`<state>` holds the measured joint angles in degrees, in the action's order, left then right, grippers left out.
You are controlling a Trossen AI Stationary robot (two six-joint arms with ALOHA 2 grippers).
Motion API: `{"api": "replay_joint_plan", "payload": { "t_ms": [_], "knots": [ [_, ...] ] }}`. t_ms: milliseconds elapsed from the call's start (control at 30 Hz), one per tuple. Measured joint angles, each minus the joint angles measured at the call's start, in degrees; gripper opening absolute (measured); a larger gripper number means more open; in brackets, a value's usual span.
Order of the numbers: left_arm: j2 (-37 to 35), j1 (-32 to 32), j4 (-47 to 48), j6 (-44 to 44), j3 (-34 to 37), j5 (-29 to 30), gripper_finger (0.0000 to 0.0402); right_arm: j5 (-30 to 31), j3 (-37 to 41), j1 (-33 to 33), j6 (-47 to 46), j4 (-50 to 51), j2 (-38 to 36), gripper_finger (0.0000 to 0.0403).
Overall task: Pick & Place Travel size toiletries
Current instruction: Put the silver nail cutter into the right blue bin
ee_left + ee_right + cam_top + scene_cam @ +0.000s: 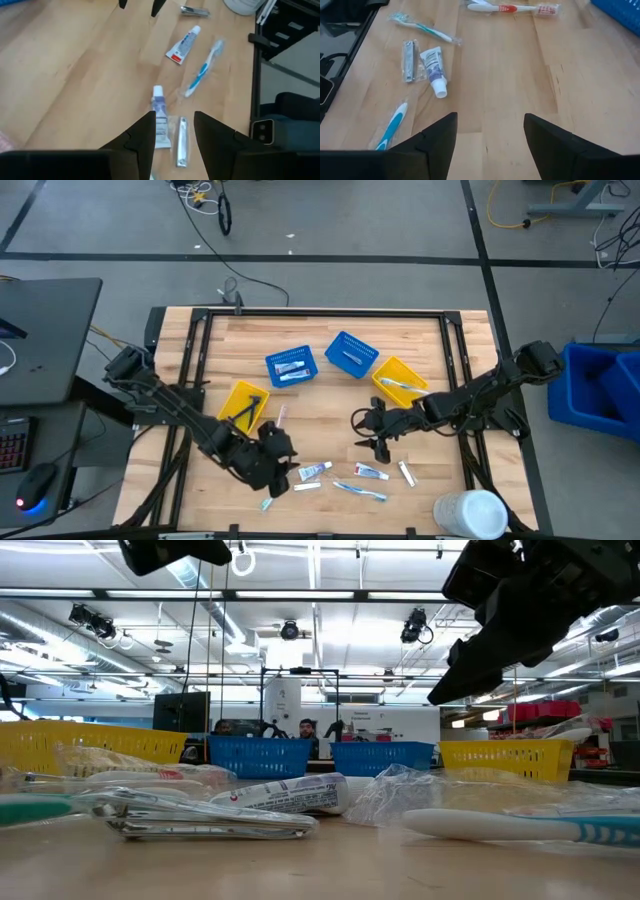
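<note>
Several wrapped travel toiletries lie near the table's front edge. A white tube with blue marks (315, 471) and a nail clipper (305, 485) lie just ahead of my left gripper (283, 460), which hovers open above them; between its fingers the left wrist view shows the tube (160, 117) and the clipper (181, 147). A red-marked tube (372, 472), a blue toothbrush (360, 490) and a second clipper (406, 473) lie further right. My right gripper (362, 432) is open and empty above bare wood, behind these items.
Two yellow mesh baskets (244, 402) (400, 380) and two blue ones (291, 367) (351, 354) stand across the table's middle. A red toothbrush (281, 417) lies beside the left yellow basket. A teal toothbrush (267, 502) lies at the front edge. A large white cylinder (470, 513) stands at front right.
</note>
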<state>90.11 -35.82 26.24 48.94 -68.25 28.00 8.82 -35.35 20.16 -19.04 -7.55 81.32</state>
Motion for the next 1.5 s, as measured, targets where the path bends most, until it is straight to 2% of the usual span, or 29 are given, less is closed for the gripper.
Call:
{"api": "replay_joint_plan", "payload": {
  "t_ms": [233,533,733,1000,1167,1267,1500],
  "knots": [
    [0.78,-0.98,-0.45,3.29,0.00,3.00,0.0144,0.02,0.00,1.97,0.45,0.00,0.00,0.0257],
    [8.73,-1.20,-4.31,2.26,0.07,1.57,0.0144,0.02,0.00,4.98,-0.01,-1.16,0.00,0.0241],
    [11.99,-1.04,-7.94,2.84,0.04,0.48,0.0144,-0.50,0.00,6.85,0.07,-5.94,2.33,0.0242],
    [14.16,-1.11,-7.41,3.61,0.07,0.09,0.0144,-0.43,-0.02,7.76,4.40,-16.19,9.19,0.0254],
    [14.14,-1.11,-7.82,3.60,0.04,0.41,0.0144,-0.07,-0.11,7.24,6.74,-30.62,15.95,0.0240],
    [14.14,-0.94,-8.11,4.57,0.04,0.76,0.0144,-0.39,-0.48,7.19,8.90,-35.97,20.22,0.0233],
    [14.14,-0.91,-9.57,4.72,0.04,0.89,0.0144,-3.43,-6.95,5.84,7.49,-35.13,29.35,0.0234]
  ]
}}
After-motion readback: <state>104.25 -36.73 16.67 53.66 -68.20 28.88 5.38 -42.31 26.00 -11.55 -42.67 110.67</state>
